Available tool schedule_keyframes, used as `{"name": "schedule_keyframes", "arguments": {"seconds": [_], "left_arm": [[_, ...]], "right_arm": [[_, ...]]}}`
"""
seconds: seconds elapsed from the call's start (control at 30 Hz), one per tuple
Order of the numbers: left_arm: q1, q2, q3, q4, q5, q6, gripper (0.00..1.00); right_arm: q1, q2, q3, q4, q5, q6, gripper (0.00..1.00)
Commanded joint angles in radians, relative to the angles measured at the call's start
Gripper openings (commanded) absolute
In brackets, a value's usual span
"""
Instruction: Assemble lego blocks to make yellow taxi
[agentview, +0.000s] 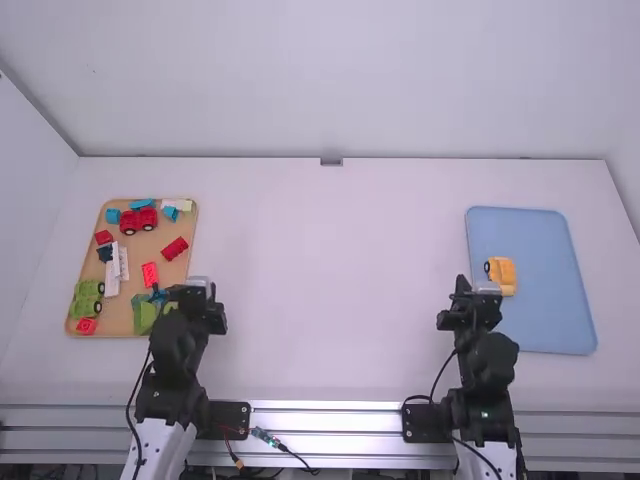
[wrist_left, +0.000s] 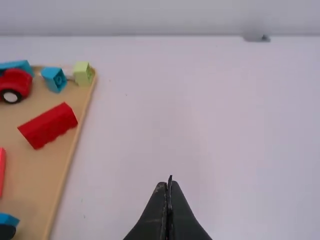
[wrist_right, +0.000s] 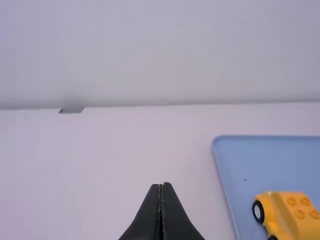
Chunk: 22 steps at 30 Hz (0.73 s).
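- Taxi, yellow, with dark wheels and studs on top, sits on the blue tray near its left edge, looking mostly or fully assembled.
- Left gripper and right gripper each have fingers together, holding nothing.
- Loose red, blue, green and white blocks lie on the tan tray, probably not meant for this build.
- Likely little is left; whether a roof piece is lacking, I cannot tell.

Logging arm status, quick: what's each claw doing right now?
Left black two-finger claw: closed, holding nothing.
Right black two-finger claw: closed, holding nothing.
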<state>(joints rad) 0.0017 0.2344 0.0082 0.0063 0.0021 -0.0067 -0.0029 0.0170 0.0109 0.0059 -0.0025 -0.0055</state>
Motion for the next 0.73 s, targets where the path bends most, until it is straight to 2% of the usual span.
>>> {"name": "schedule_keyframes", "arguments": {"seconds": [0.0,0.47,0.7], "left_arm": [[-0.002,-0.040,-0.008,-0.006,-0.002,0.007,0.00],[-0.002,-0.203,-0.008,-0.006,-0.002,0.007,0.00],[-0.002,-0.234,-0.008,-0.006,-0.002,0.007,0.00]], "right_arm": [[0.003,-0.017,-0.011,-0.006,0.002,0.006,0.00],[0.003,-0.017,-0.011,-0.006,0.002,0.006,0.00],[0.003,-0.017,-0.011,-0.006,0.002,0.006,0.00]]}}
